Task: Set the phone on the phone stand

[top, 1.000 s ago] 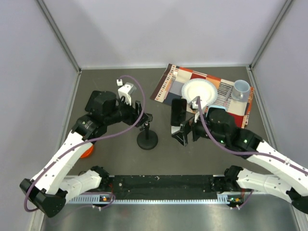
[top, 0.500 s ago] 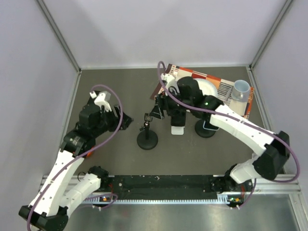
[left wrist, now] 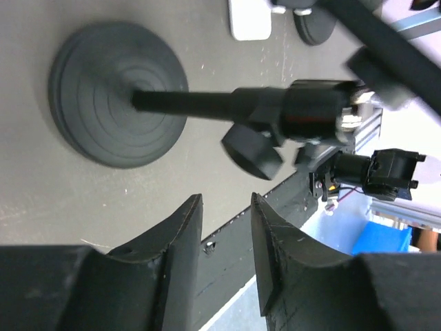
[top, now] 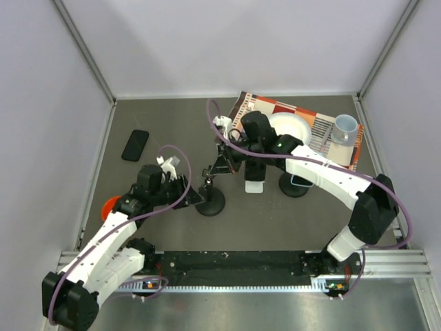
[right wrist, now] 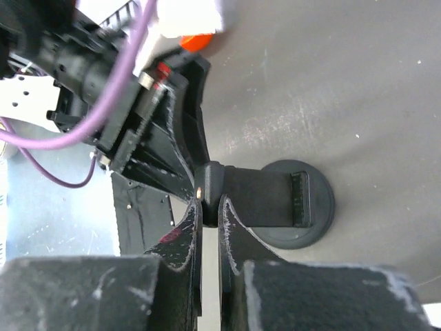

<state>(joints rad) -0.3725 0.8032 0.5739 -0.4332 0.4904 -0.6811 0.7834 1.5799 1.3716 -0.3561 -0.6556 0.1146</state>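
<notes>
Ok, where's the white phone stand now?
Top view: the stand sits mid-table under the right arm, between the pole base and another round black base.

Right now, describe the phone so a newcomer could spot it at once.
Look at the dark grey table and go to its far left part, close to the left wall. Lying flat there, on its own, is the phone: a slim black rectangle, unlike the round-based black pole standing nearer the middle.

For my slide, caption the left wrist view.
Open left gripper faces black round-based pole; small white plastic phone stand beyond.
</notes>
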